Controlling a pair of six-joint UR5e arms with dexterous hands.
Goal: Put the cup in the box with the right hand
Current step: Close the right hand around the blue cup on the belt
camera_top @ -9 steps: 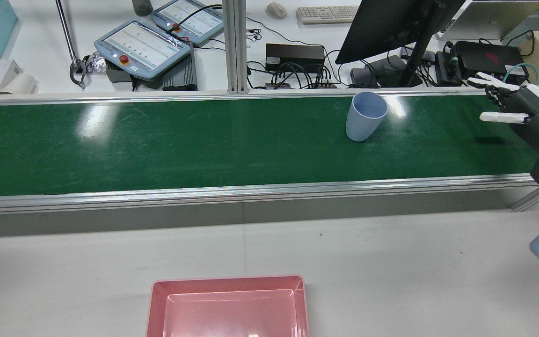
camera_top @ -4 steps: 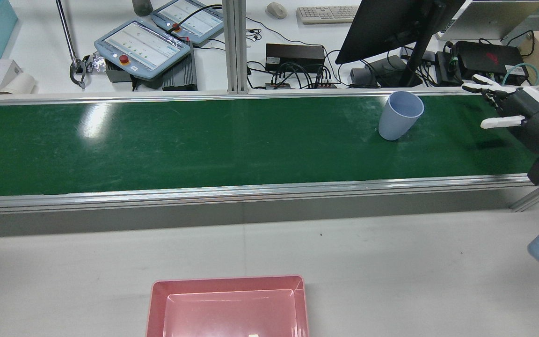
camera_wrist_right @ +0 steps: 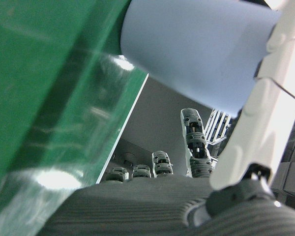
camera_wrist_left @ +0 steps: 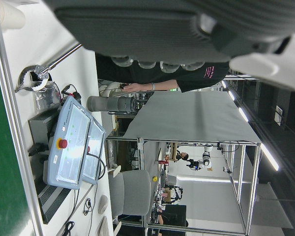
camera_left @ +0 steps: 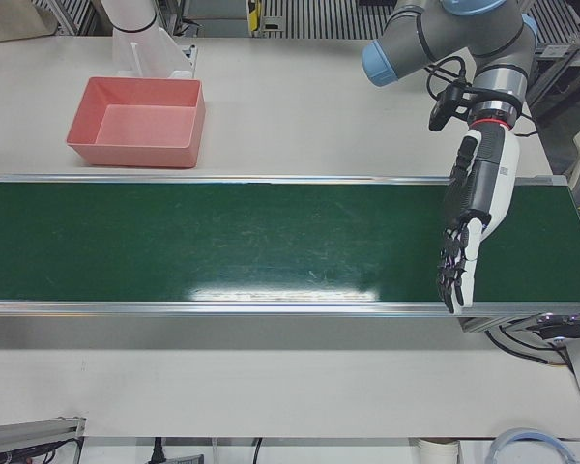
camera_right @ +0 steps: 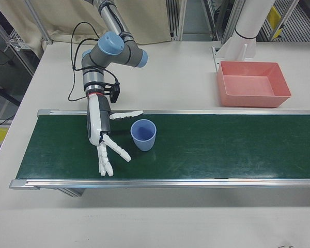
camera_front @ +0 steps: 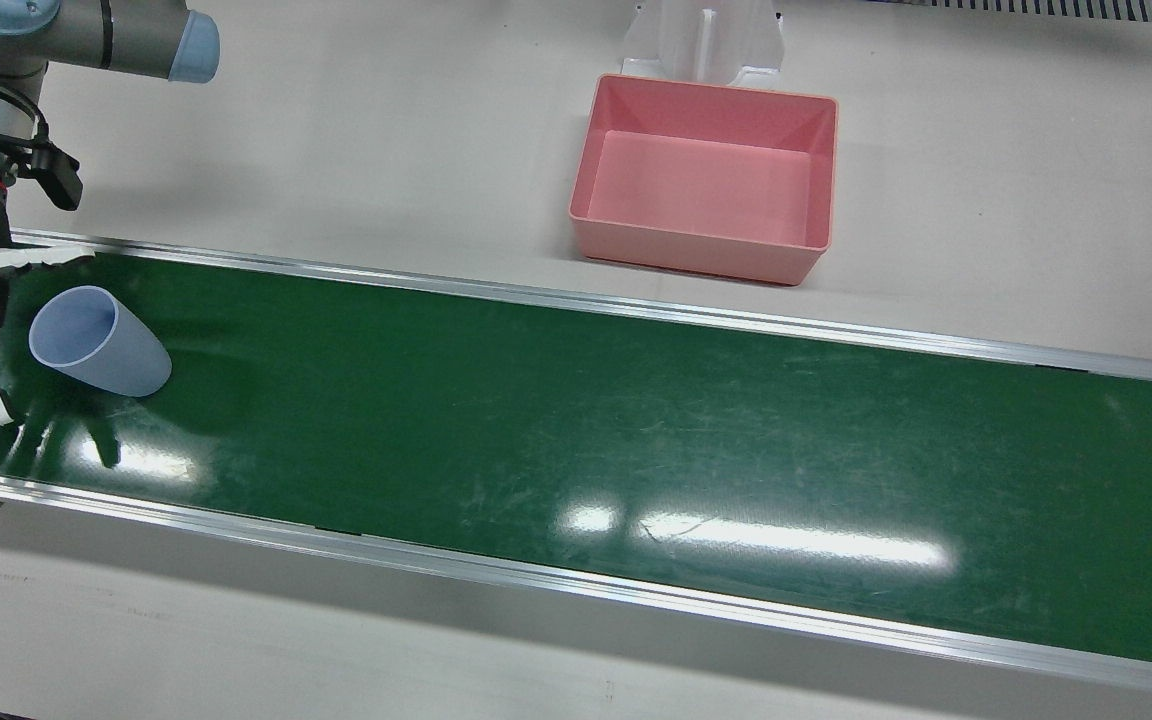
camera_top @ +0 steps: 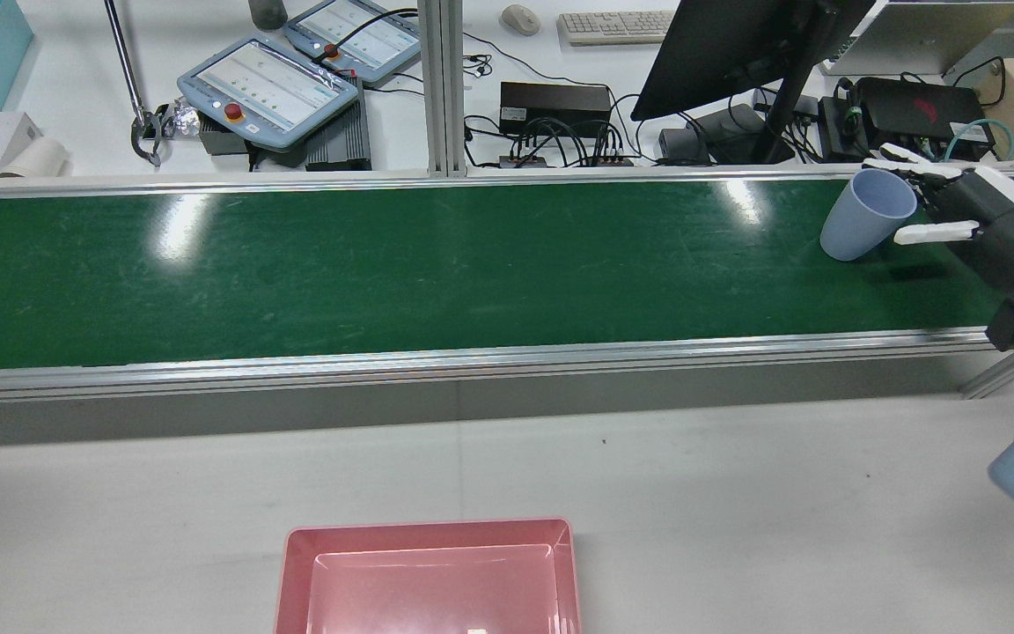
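A light blue cup (camera_top: 868, 214) stands upright on the green conveyor belt (camera_top: 384, 264) near its right end. My right hand (camera_top: 987, 220) is open at the cup, low over the belt, with the thumb on the near side and the fingers on the far side of the rim. The right-front view shows the cup (camera_right: 143, 135) between the spread thumb and fingers of that hand (camera_right: 97, 129), not gripped. The right hand view has the cup (camera_wrist_right: 196, 49) close against the thumb (camera_wrist_right: 265, 113). The empty pink box (camera_top: 428, 531) sits on the white table. My left hand (camera_left: 469, 232) hangs open over the belt's other end.
Aluminium rails (camera_top: 472, 357) run along both edges of the belt. Behind the belt stand a monitor (camera_top: 736, 44), two teach pendants (camera_top: 269, 84) and cables. In the front view the pink box (camera_front: 696, 248) lies across the rail from the belt, far from the cup (camera_front: 101, 342).
The cup has travelled right along the belt and now sits between the right hand's thumb and fingers. The right hand has shifted slightly left and lower.
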